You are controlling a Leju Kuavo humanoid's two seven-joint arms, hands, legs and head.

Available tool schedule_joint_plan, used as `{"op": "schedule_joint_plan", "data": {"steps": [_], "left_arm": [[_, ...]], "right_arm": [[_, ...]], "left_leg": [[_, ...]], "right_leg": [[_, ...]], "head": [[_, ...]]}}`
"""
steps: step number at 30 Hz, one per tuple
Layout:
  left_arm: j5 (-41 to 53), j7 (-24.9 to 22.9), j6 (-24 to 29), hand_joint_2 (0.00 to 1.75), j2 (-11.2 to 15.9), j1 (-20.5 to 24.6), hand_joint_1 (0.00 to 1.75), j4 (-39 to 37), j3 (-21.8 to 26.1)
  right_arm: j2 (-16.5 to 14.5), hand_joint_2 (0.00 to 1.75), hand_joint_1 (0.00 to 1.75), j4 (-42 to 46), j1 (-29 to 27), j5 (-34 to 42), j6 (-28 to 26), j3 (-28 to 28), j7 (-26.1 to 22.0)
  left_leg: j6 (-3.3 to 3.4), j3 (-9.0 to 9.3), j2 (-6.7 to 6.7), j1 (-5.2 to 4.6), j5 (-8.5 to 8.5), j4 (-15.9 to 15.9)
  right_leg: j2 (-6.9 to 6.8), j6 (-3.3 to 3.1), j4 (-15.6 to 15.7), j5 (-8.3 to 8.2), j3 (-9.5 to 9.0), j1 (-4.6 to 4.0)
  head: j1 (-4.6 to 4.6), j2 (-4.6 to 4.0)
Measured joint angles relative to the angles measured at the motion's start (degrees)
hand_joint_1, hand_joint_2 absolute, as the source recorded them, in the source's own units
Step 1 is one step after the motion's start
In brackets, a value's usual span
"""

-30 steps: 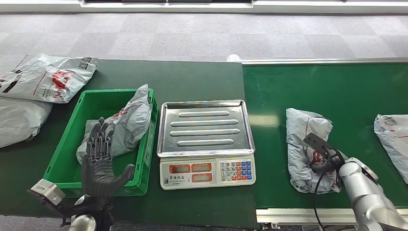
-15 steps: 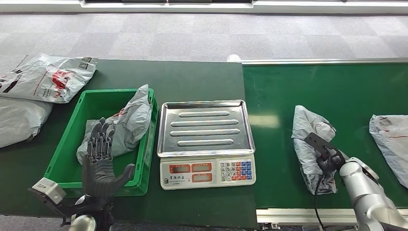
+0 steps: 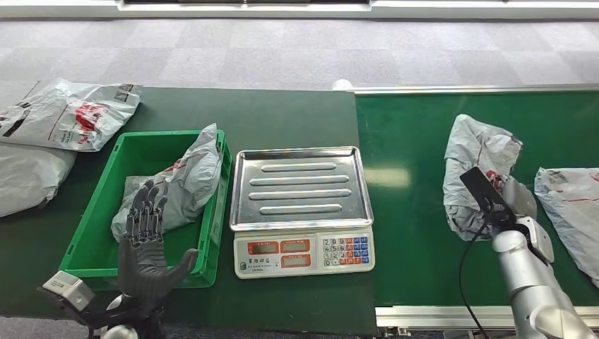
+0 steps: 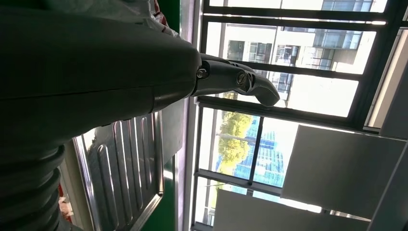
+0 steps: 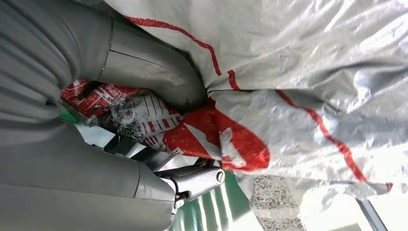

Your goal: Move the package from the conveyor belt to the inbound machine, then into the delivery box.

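Note:
My right hand [image 3: 506, 201] grips a crumpled grey package with red print [image 3: 475, 162], lifted off the green conveyor belt [image 3: 417, 134]. In the right wrist view the thumb [image 5: 149, 72] and fingers pinch the package's plastic [image 5: 298, 86]. The scale with a steel tray [image 3: 301, 187], the inbound machine, stands left of the belt. A green delivery box [image 3: 92, 240] further left holds a grey package [image 3: 187, 180]. My left hand [image 3: 146, 247] is raised, fingers spread, at the box's near edge, holding nothing. The left wrist view has the hand [image 4: 96, 77] above the steel tray [image 4: 125, 163].
Another grey package [image 3: 572, 212] lies on the belt at the right edge. Two more packages [image 3: 67, 113] rest on the dark green table at the far left. The belt's metal rail [image 3: 452, 314] runs along the near side.
My right hand has lifted the package up off the belt and away from me. The package at the right edge has slid left with the belt. My left hand has barely moved.

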State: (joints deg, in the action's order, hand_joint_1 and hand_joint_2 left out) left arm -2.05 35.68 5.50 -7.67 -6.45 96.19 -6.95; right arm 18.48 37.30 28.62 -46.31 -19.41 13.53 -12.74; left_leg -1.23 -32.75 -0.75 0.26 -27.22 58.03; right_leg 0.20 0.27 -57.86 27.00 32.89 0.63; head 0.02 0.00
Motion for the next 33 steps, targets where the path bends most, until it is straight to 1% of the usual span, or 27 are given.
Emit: {"op": "schedule_joint_plan", "data": {"steps": [5, 7, 8, 9, 10, 13, 14, 16, 18, 19, 21, 23, 24, 26, 29, 33], "left_arm": [[-0.4, 0.7, 1.0, 1.75, -0.1, 0.2, 0.00, -0.1, -0.2], [-0.7, 0.7, 1.4, 1.75, -0.1, 0.8, 0.00, -0.4, -0.6], [-0.9, 0.8, 1.6, 1.75, -0.1, 1.1, 0.00, -0.6, -0.8], [-1.1, 0.9, 1.7, 1.75, -0.1, 1.4, 0.00, -0.8, -0.9], [-1.3, 1.3, 1.6, 1.75, -0.1, 1.7, 0.00, -1.1, -1.1], [-1.5, 3.0, 0.4, 1.75, 0.2, 2.8, 0.00, -2.5, -1.6], [-1.5, 3.3, 0.1, 1.75, 0.3, 3.2, 0.00, -2.9, -1.7], [-1.5, 3.5, -0.1, 1.75, 0.4, 3.8, 0.00, -3.7, -1.8], [-1.5, 3.6, -0.3, 1.75, 0.6, 4.1, 0.00, -4.4, -1.8], [-1.4, 3.7, -0.5, 1.75, 0.6, 4.2, 0.00, -4.7, -1.8], [-1.2, 3.7, -1.3, 1.75, 0.7, 4.6, 0.00, -5.1, -1.8], [-0.7, 3.4, -2.3, 1.75, 0.7, 5.4, 0.00, -5.5, -1.9], [-0.4, 3.0, -2.8, 1.75, 0.7, 5.9, 0.00, -5.7, -2.0], [0.1, 2.4, -3.5, 1.75, 0.6, 6.7, 0.00, -5.8, -2.2], [0.4, 1.7, -3.7, 1.75, 0.5, 7.6, 0.00, -6.0, -2.4], [0.8, 0.7, -3.8, 1.75, 0.3, 8.1, 0.00, -6.0, -2.4]], "right_arm": [[-3.4, 1.75, 1.75, 16.6, -3.2, 17.7, -13.9, 2.9, -14.5], [-4.8, 1.75, 1.75, 22.5, -4.4, 24.4, -15.8, 3.9, -17.9], [-5.3, 1.75, 1.75, 24.9, -4.7, 26.7, -15.1, 4.0, -18.4], [-5.7, 1.75, 1.75, 26.9, -5.0, 28.1, -12.9, 3.9, -18.1], [-5.9, 1.75, 1.75, 28.5, -5.2, 28.3, -8.2, 3.1, -17.7], [-6.0, 1.75, 1.75, 30.9, -5.2, 25.5, 10.0, -2.5, -17.5], [-6.1, 1.75, 1.75, 31.0, -5.2, 24.7, 13.4, -4.7, -17.6], [-6.1, 1.75, 1.75, 31.1, -5.1, 23.9, 15.8, -7.9, -17.7], [-6.1, 1.75, 1.75, 31.2, -4.9, 23.0, 16.7, -9.9, -17.6], [-6.1, 1.75, 1.75, 31.2, -4.7, 21.9, 18.0, -10.8, -17.4], [-6.1, 1.75, 1.75, 31.0, -3.5, 18.0, 23.7, -13.7, -16.5], [-6.3, 1.75, 1.75, 29.8, -1.4, 14.0, 30.2, -17.9, -15.4], [-6.7, 1.75, 1.75, 28.8, -0.1, 12.7, 32.2, -20.2, -15.0], [-8.0, 1.75, 1.75, 26.3, 2.5, 11.3, 33.6, -24.6, -14.5], [-10.0, 1.75, 1.75, 23.0, 6.2, 10.3, 33.7, -29.7, -13.5], [-12.0, 1.75, 1.75, 19.5, 8.9, 8.7, 33.6, -33.5, -10.8]], "left_leg": [[-0.02, -0.01, -0.14, 0.04, 0.01, 0.0], [-0.02, -0.03, -0.13, 0.05, 0.01, 0.0], [-0.02, -0.03, -0.10, 0.05, 0.01, 0.0], [-0.02, -0.04, -0.07, 0.05, 0.01, 0.0], [-0.01, -0.03, 0.01, 0.04, 0.00, 0.0], [-0.01, 0.03, 0.22, 0.04, 0.03, 0.0], [0.02, 0.03, 0.20, 0.04, 0.07, 0.0], [0.05, -0.02, -0.01, 0.04, 0.19, 0.0], [0.04, -0.10, -0.22, 0.04, 0.26, 0.0], [0.03, -0.13, -0.26, 0.05, 0.27, 0.0], [0.02, -0.19, -0.12, 0.04, 0.26, 0.0], [0.02, -0.22, 0.09, 0.05, 0.26, -0.1], [0.01, -0.23, 0.16, 0.05, 0.28, -0.1], [-0.03, -0.24, 0.15, 0.05, 0.34, -0.1], [-0.09, -0.24, 0.06, 0.07, 0.41, -0.1], [-0.10, -0.25, 0.05, 0.08, 0.42, -0.1]], "right_leg": [[-0.11, -0.01, 0.0, 0.03, 0.00, -0.03], [-0.09, 0.00, 0.0, 0.04, 0.00, -0.03], [-0.07, 0.00, 0.0, 0.04, 0.00, -0.03], [-0.03, 0.00, 0.0, 0.03, 0.00, -0.02], [0.03, 0.00, 0.0, 0.02, 0.01, -0.02], [0.18, 0.01, 0.0, -0.05, 0.04, -0.02], [0.15, 0.02, 0.0, -0.07, 0.04, -0.02], [-0.04, 0.03, 0.0, -0.08, 0.04, -0.02], [-0.23, 0.03, 0.0, -0.08, 0.03, -0.02], [-0.23, 0.03, 0.0, -0.08, 0.04, -0.02], [-0.08, 0.02, 0.0, -0.11, 0.11, -0.02], [0.10, 0.00, -0.1, -0.19, 0.21, -0.03], [0.15, -0.01, -0.1, -0.21, 0.25, -0.03], [0.14, -0.02, -0.1, -0.24, 0.29, -0.04], [0.07, -0.03, -0.1, -0.26, 0.30, -0.06], [0.07, -0.03, -0.1, -0.26, 0.30, -0.06]], "head": [[0.00, 0.00], [0.01, 0.00], [0.01, 0.00], [0.01, 0.00], [0.01, 0.00], [0.00, 0.00], [-0.01, 0.00], [-0.01, 0.00], [0.01, 0.00], [0.01, 0.00], [0.01, 0.00], [0.01, 0.00], [0.01, 0.00], [0.01, 0.00], [0.00, 0.00], [0.00, 0.00]]}}
